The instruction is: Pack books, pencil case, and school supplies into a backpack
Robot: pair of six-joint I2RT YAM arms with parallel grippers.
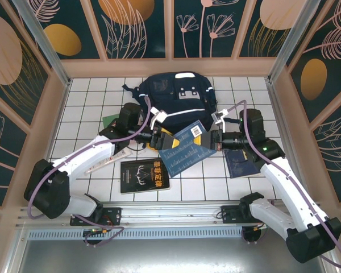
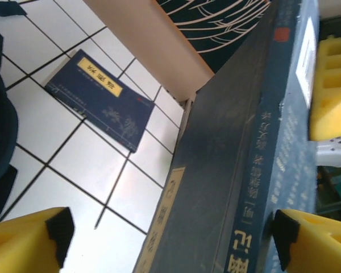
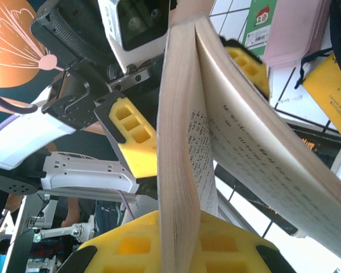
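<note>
Evidently floppy, blue book [image 1: 184, 151] splays, pinched by right gripper [image 1: 211, 140]; wide left gripper [image 1: 163, 140] should take 9 o'clock spine.

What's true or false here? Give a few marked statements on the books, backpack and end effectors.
1. The right end effector is shut on the blue book. True.
2. The left end effector is clamped on it too. False: its jaws stand open, straddling the book's edge.
3. The black book is inside the backpack. False: it lies on the tiled table.
4. A second blue book lies flat on the table. True.
</note>
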